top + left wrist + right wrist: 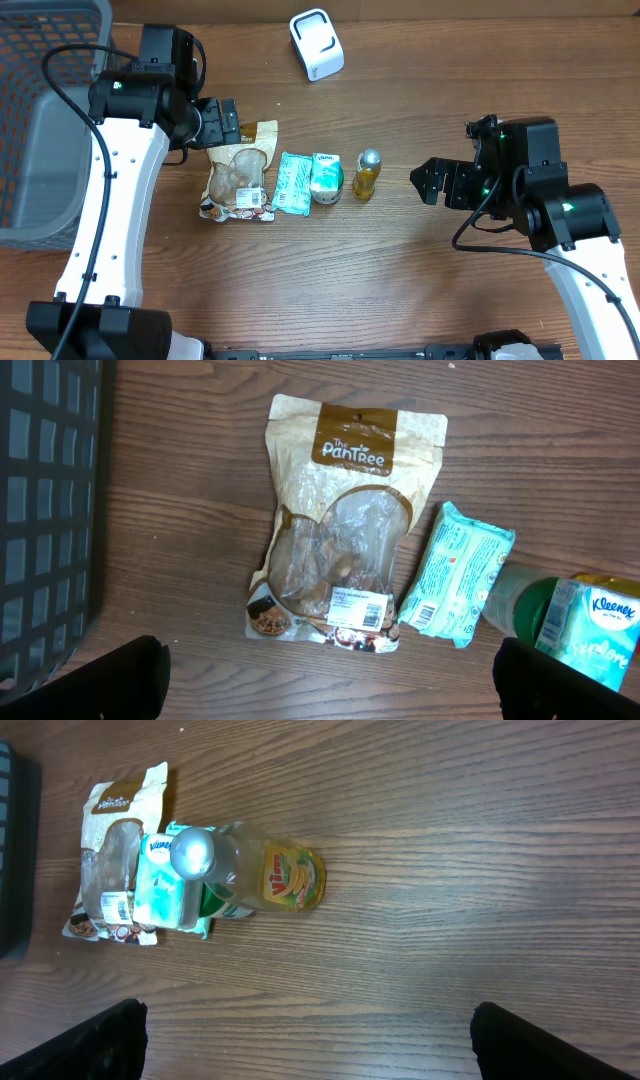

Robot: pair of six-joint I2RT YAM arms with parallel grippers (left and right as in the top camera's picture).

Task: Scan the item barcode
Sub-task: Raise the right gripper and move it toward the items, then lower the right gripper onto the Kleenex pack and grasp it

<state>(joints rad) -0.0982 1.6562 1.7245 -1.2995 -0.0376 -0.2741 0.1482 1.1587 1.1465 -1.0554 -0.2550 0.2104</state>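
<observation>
A wooden table seen from above, with two robot arms reaching in from either side. Five grocery items lie in a short row near the middle. From left to right they are a tan snack pouch lying flat with its clear window facing up, a teal pack of wipes just beside it, a teal Kleenex tissue pack on top of a green-lidded tub, and a small bottle of yellow liquid with a silver cap, standing just right of the tub. A white printed label sits near the pouch's lower edge.

A white handheld scanner rests at the far edge of the table, well apart from the row and from both arms.

The left gripper hangs over the table just beyond the top edge of the pouch, its jaws spread wide with nothing between them. The right gripper hovers near the bottle on its right side, not touching it. Its jaws are also wide apart and empty.

A dark gray mesh basket stands at the left edge of the table, beside the left arm.
</observation>
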